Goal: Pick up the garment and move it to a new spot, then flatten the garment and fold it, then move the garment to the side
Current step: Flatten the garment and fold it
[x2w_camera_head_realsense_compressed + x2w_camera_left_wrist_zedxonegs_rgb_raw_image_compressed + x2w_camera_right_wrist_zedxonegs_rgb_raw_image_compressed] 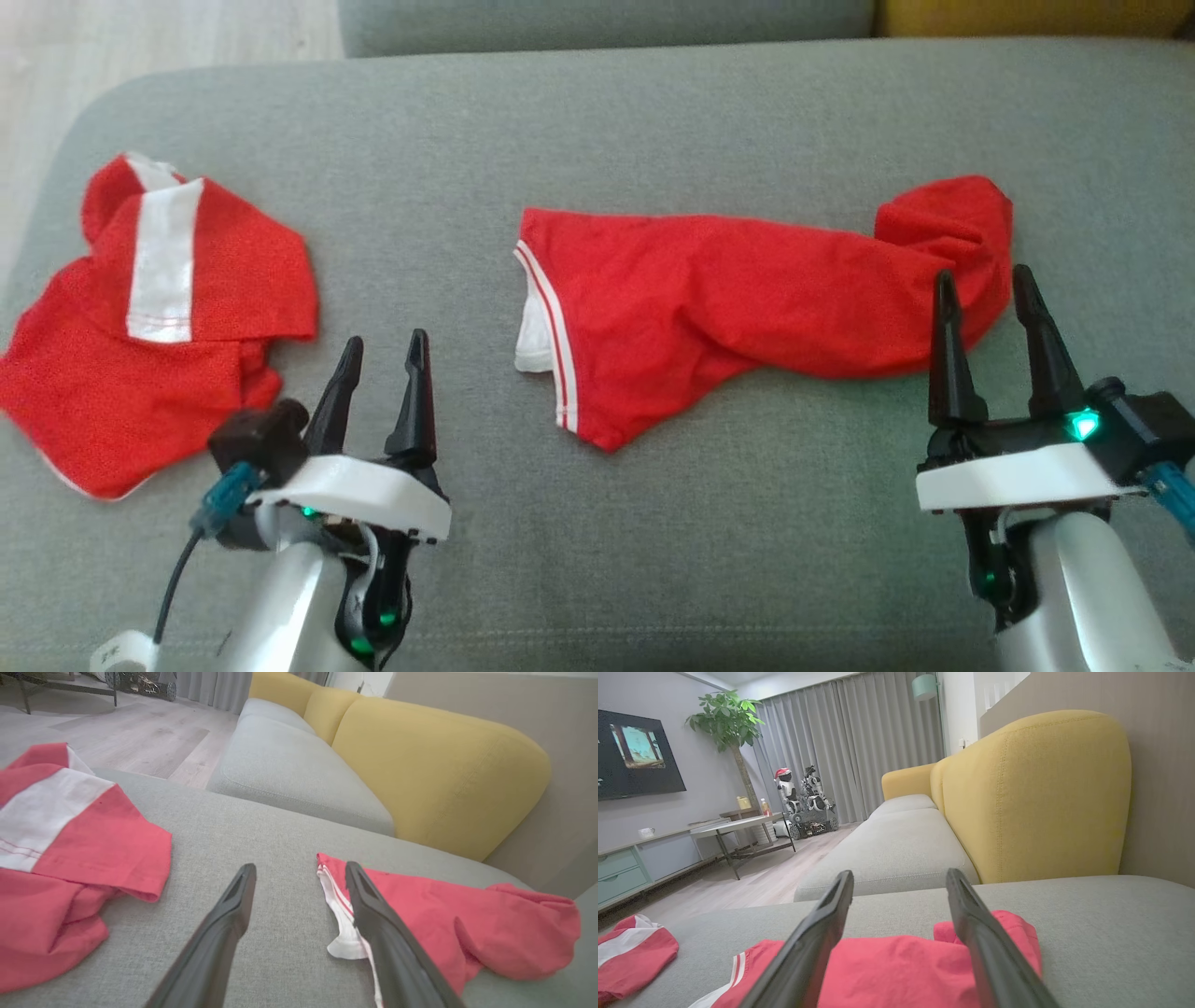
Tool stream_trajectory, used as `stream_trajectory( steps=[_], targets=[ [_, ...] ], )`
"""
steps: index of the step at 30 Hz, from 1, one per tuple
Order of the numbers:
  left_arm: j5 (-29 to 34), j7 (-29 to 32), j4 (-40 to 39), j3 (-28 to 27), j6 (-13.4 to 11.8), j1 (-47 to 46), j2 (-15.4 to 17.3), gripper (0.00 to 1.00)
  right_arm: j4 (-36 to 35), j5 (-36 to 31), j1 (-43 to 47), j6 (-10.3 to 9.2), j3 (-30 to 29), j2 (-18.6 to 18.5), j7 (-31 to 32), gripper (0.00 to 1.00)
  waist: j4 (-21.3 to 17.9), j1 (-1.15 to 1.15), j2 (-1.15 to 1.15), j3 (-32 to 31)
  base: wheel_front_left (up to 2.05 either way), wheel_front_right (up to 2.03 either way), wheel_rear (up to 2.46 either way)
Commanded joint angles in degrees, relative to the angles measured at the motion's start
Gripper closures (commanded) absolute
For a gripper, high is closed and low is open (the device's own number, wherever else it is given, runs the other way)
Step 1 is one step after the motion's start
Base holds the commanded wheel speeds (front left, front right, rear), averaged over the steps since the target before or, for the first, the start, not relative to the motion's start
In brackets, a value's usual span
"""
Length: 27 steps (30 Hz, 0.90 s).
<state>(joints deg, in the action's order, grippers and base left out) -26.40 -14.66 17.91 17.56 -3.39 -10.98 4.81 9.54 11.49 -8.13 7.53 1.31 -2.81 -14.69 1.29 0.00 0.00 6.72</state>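
A red garment [709,299] with white striped trim lies crumpled across the middle of the grey cushion [597,121]; it also shows in the left wrist view [467,914] and the right wrist view [896,961]. My left gripper [385,338] [300,864] stands open over bare cushion, left of the garment's trimmed end, holding nothing. My right gripper [983,272] [899,871] is open, its fingertips over the garment's bunched right end, with nothing between them. A second red garment [168,317] [70,858] [630,952] with a broad white band lies rumpled at the cushion's left.
The cushion's rounded left edge drops to a pale wood floor [140,37]. A yellow backrest [434,765] [1031,798] and another grey seat [289,765] lie beyond. Far off stand a low table [738,826], a cabinet, a plant and another robot.
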Motion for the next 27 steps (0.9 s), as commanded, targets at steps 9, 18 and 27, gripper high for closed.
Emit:
stream_trajectory(
  steps=[9, 18, 27],
  targets=[
    [2.8, -0.3, -1.4, -3.9, 2.9, -2.6, -1.7, 0.00, -1.2, -0.3, -2.1, -0.04, 2.5, -0.1, -0.3, 0.00, -0.6, 0.00, 0.00, -0.1, 0.00, 0.00, 0.00],
    [3.6, 1.1, 8.1, -0.8, 3.7, -11.1, -1.9, 0.00, -1.8, 1.3, -3.7, -0.04, 4.8, -0.1, -0.3, 0.00, -5.0, 0.00, 0.00, 3.6, 0.00, 0.00, 0.00],
    [5.3, 7.5, 20.6, 0.6, 2.1, -24.7, -0.7, 0.00, -2.7, 2.8, -5.7, -0.04, 6.9, -0.1, -0.3, 0.00, -9.6, 0.00, 0.00, 8.8, 0.00, 0.00, 0.00]
  ],
)
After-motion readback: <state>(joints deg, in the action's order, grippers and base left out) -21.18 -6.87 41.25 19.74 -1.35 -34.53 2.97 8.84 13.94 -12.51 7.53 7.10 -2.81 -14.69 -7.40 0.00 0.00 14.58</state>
